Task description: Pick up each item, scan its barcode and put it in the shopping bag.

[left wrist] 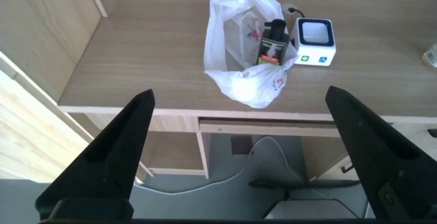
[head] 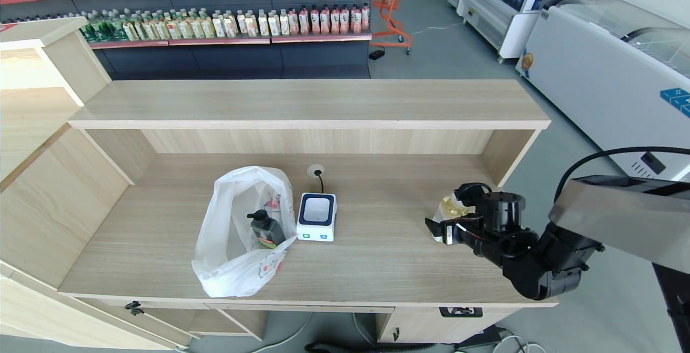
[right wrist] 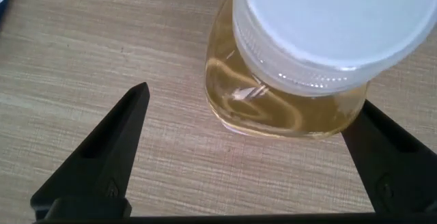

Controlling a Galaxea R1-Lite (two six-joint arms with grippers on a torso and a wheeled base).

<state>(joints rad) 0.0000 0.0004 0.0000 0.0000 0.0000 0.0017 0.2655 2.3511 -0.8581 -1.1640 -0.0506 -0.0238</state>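
Right pincer (right wrist: pixel 252 101) is spread wide, its two black, wedge-shaped fingers (right wrist: pixel 102 162) flanking a clear bottle (right wrist: pixel 273 108) with bare bench showing between the left tip and the bottle's wall, so it grasps nothing. That bottle stands upright near the right end of the bench (head: pixel 377 256), long axis vertical, its white ribbed screw cap (right wrist: pixel 334 19) pointing up at the wrist camera. The body is see-through, rounded at the shoulder and holds golden-yellow liquid. The cap hides much of it from above, and in the head view the pincer covers its lower part, so any label is hard to make out.

Left of centre lies the shopping bag (head: pixel 226 267), thin crinkled white film with some red print, mouth gaping upward. Inside it a dark pump bottle (head: pixel 267 229) stands roughly upright, black pump head on top, its base sunk in folds. Just beside the bag, to its right, sits the scanner (head: pixel 317 216), a white box with a dark-framed window on top. Its black cable (head: pixel 321 183) runs back to a round port in the pale wood-grain bench.

Left pincer (left wrist: pixel 240 95) is released, hanging in front of the bench's near edge, well apart from the bag.
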